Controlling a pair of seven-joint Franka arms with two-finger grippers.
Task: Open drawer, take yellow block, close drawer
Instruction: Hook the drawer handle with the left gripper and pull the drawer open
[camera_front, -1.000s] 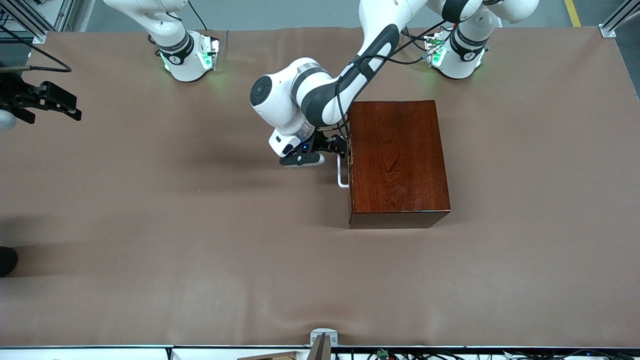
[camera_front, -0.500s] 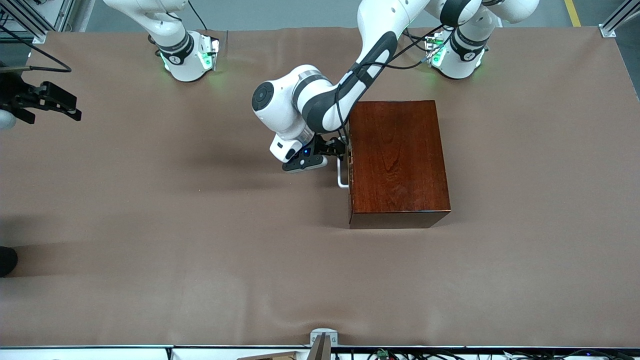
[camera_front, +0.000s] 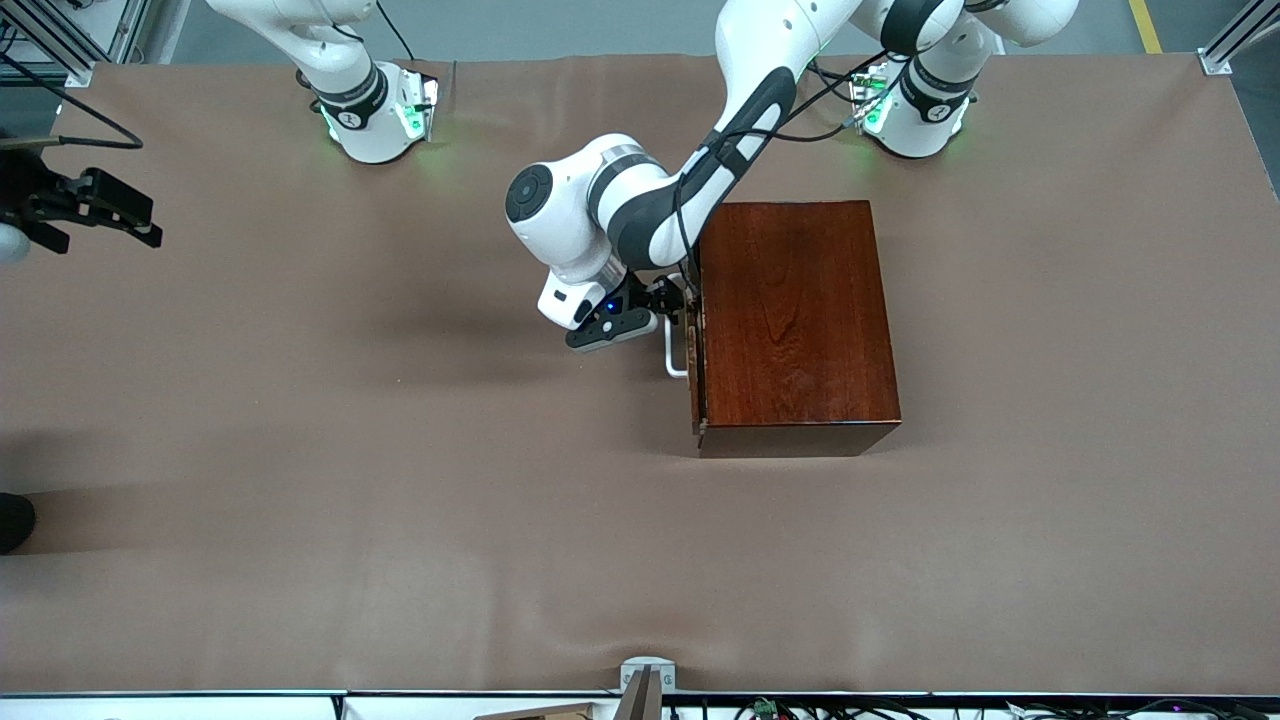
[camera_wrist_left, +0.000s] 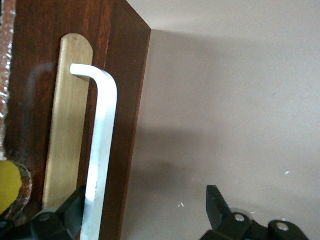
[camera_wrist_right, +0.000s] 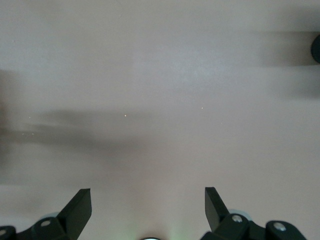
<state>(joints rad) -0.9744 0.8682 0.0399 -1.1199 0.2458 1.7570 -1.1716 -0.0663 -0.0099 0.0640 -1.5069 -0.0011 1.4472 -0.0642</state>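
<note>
The dark reddish-brown wooden box (camera_front: 795, 310) stands mid-table. Its drawer (camera_front: 695, 375) is out by a narrow gap, its front facing the right arm's end of the table. My left gripper (camera_front: 672, 300) is open at the white handle (camera_front: 671, 358). In the left wrist view the handle (camera_wrist_left: 102, 150) lies against one finger (camera_wrist_left: 70, 210), and the other finger (camera_wrist_left: 216, 202) stands wide over the table. The yellow block is hidden; a small yellow patch (camera_wrist_left: 7, 182) shows at the drawer front's edge, and I cannot tell what it is. My right gripper (camera_front: 152, 226) waits open over the right arm's end of the table.
Brown cloth (camera_front: 400, 480) covers the whole table. Both arm bases (camera_front: 375, 115) stand along the edge farthest from the front camera. A small metal bracket (camera_front: 645, 675) sits at the nearest edge. Only bare cloth (camera_wrist_right: 160, 100) lies under the right gripper.
The left gripper has shifted slightly toward the front camera, and the handle and drawer front have come out of the box a little with it. The right arm has barely moved.
</note>
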